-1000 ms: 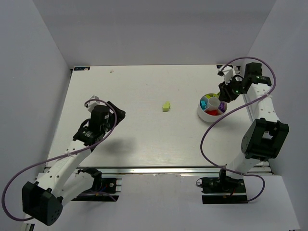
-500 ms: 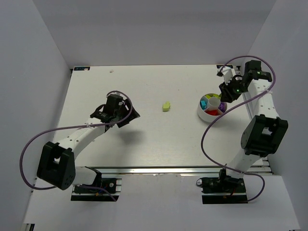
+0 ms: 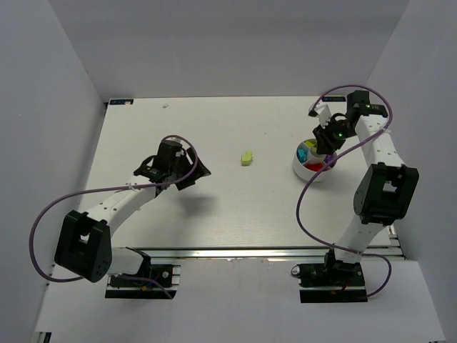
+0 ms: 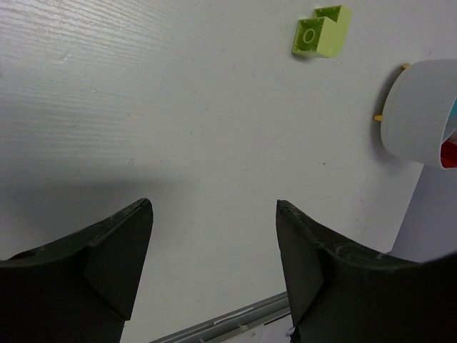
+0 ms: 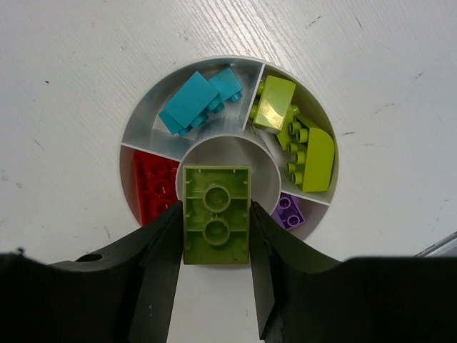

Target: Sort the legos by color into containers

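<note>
White table seen from above carries one loose lime lego mid-surface, well apart from the divided bowl at the right. Left wrist view: left jaws spread wide and empty, the loose lime lego far ahead. Right wrist view: right jaws clamped on a lime brick over the bowl's hub; cyan bricks, lime bricks, a red brick and a purple brick lie in separate compartments.

Your right gripper, clamping its lime brick, has shifted only slightly over the divided bowl. Your left gripper has swung out toward mid-table.
</note>
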You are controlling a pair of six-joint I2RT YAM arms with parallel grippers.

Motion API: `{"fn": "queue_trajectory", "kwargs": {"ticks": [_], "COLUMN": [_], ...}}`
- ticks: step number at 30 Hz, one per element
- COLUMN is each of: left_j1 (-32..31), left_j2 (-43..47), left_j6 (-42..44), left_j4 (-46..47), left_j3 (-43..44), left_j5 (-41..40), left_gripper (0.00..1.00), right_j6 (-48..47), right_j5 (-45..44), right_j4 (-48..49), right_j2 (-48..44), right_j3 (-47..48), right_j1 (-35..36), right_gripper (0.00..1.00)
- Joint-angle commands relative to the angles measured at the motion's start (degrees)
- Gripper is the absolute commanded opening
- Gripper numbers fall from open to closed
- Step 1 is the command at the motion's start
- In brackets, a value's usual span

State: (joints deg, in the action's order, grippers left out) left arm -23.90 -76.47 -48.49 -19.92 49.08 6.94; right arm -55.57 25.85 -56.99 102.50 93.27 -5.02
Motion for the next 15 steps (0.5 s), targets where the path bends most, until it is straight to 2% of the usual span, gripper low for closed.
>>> {"fn": "queue_trajectory", "kwargs": {"ticks": [1, 6, 7, 12, 15], "left_j1": [-0.1, -0.1, -0.1, -0.1, -0.1], "left_j2": [2.9, 3.3, 3.3, 3.0, 2.8], "left_j6": [-0.4, -0.6, -0.6, -0.7, -0.7], "left_j4": [1.1, 1.4, 1.4, 1.8, 2.3], "left_j3": [-0.7, -1.3, -1.4, -1.4, -1.5], "left_j5": [0.7, 0.7, 0.7, 1.1, 1.2], "left_gripper": [0.79, 0.79, 0.79, 0.79, 0.79], "right_j6": [1.4, 1.3, 1.1, 1.3, 2.1], "right_j5": [-1.4, -2.4, -2.4, 0.6, 6.7], "right_j4": [1.3, 1.7, 1.8, 1.2, 1.5], "right_j2": [-0.1, -1.0, -1.5, -3.1, -5.6], "right_j3": [1.1, 0.5, 0.4, 1.5, 2.1], "right_j1": [0.2, 0.1, 0.1, 0.1, 0.4], "right_gripper": [0.46, 0.61, 0.67, 0.72, 0.89]}}
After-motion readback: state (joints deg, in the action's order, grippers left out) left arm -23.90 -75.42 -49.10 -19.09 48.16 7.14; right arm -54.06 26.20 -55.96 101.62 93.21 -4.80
